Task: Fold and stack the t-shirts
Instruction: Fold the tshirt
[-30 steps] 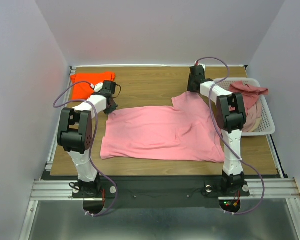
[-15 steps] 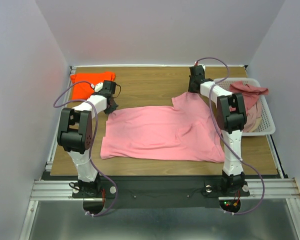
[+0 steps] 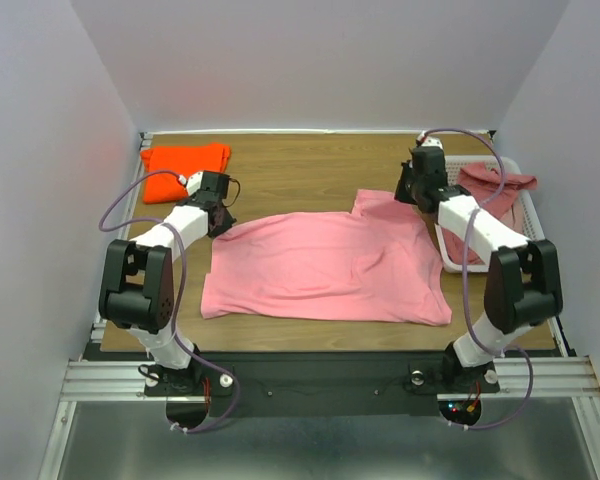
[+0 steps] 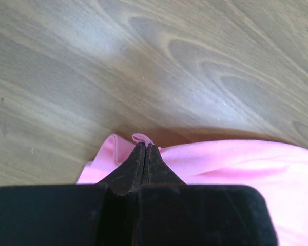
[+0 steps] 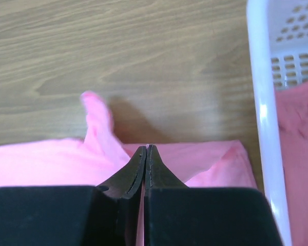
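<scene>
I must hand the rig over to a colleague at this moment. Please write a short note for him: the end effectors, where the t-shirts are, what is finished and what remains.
The left end effector is shut on the far left edge of the pink t-shirt.
The right end effector is shut on its far right edge, beside the white basket.
The pink t-shirt lies spread flat mid-table, not yet folded.
The orange t-shirt sits at the far left corner, apparently folded.
The dusty rose t-shirt lies crumpled in the basket.
Left to do: fold the pink one, stack it, then empty the basket.

left pincer point(image 4: 146, 147) clamped shut, angled down | right pincer point(image 5: 146, 148) clamped shut, angled down
</scene>
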